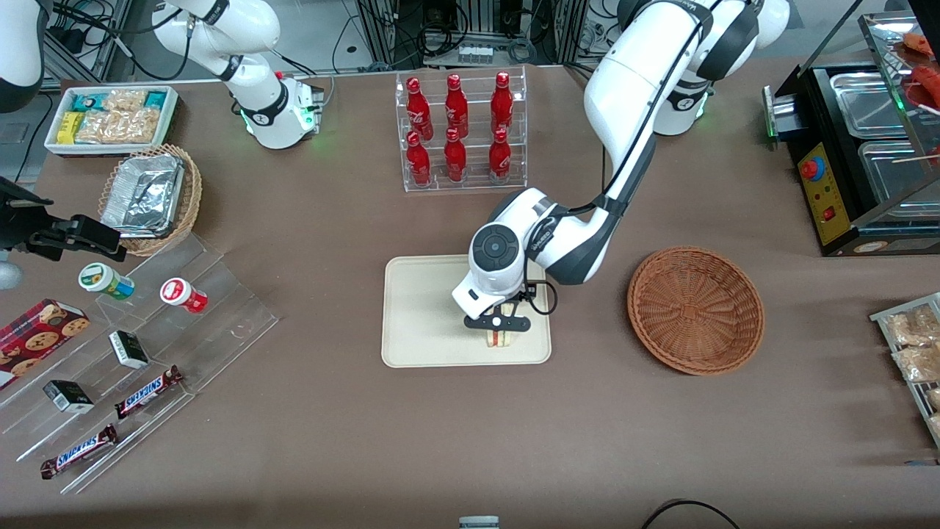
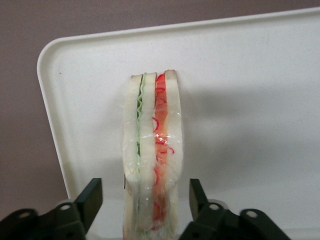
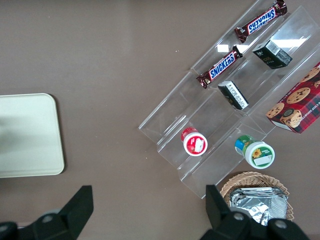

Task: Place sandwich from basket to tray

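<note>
- The left arm bends down over the tray [image 1: 418, 316], wrist pointing downward.
- Its gripper [image 1: 498, 322] straddles the sandwich [image 2: 152, 165], fingers [image 2: 90, 200] spread, not touching it.
- The sandwich stands on the tray; the basket [image 1: 695, 308] sits nearby.

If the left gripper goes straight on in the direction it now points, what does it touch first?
The left gripper points down at the tray, its open fingers standing apart on either side of the sandwich. Going straight on, the fingers would likely meet the tray's surface first, though the palm might press the sandwich; depth is unclear.
</note>
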